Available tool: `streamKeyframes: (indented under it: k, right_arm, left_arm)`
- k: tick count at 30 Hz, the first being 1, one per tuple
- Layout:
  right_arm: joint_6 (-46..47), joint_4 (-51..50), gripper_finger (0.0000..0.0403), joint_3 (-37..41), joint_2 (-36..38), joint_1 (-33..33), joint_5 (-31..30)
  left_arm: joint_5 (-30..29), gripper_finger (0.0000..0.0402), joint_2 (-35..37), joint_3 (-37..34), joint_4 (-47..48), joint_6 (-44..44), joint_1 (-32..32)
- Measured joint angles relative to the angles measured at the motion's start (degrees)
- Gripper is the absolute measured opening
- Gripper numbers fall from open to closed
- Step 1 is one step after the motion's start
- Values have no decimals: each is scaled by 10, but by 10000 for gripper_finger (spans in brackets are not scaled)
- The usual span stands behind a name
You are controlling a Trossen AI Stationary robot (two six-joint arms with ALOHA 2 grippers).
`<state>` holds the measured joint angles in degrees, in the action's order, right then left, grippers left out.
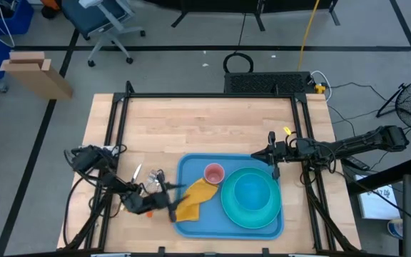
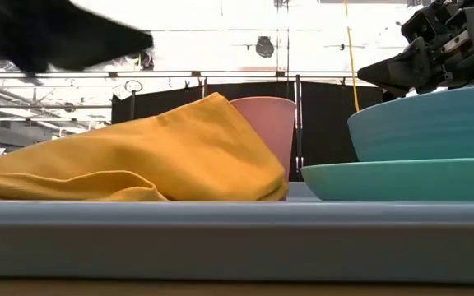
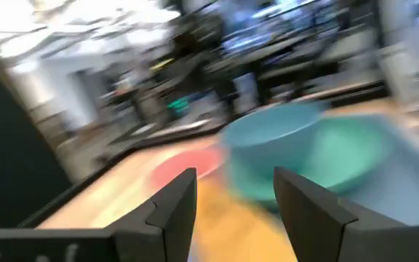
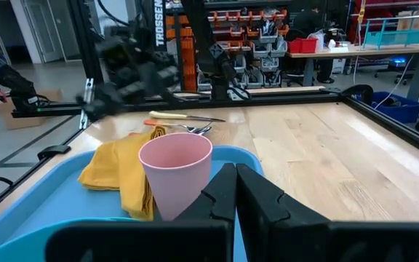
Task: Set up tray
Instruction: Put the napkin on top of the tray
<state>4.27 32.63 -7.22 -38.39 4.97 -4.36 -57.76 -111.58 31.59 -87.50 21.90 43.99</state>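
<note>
Tray (image 1: 191,227) holds yellow cloth (image 1: 195,199), pink cup (image 1: 214,173), teal bowl (image 1: 249,193) on plate. Left gripper (image 1: 168,200) spread at cloth edge; right gripper (image 1: 272,158) pressed together beside tray's far corner.

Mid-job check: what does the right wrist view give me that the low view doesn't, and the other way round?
Only the right wrist view shows the cutlery on the bare wood past the tray. Only the low view shows the bowl sitting on the turquoise plate. Both show the pink cup upright beside the napkin, on the tray.
</note>
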Motion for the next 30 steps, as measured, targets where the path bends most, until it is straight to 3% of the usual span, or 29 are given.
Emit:
streamKeyframes:
  k: [4, 8, 11, 14, 17, 23, 30]
  right_arm:
    - [-2, 2, 0, 0, 0, 0, 0]
    - [-1, 2, 0, 0, 0, 0, 0]
    - [2, 6, 0, 0, 0, 0, 0]
    - [9, 14, 0, 0, 0, 0, 0]
    - [14, 16, 0, 0, 0, 0, 0]
    - [20, 14, 0, 0, 0, 0, 1]
    - [19, 7, 0, 0, 0, 0, 1]
  left_arm:
    - [54, 192, 60, 42, 160, -55, 26]
    - [104, 193, 95, 156, 548, -225, 23]
    - [78, 193, 94, 238, 770, -321, 8]
    - [65, 193, 100, 290, 898, -395, -21]
    - [79, 198, 120, 317, 957, -443, -50]
    - [220, 230, 161, 335, 1039, -539, -129]
    - [326, 267, 167, 334, 1125, -538, -194]
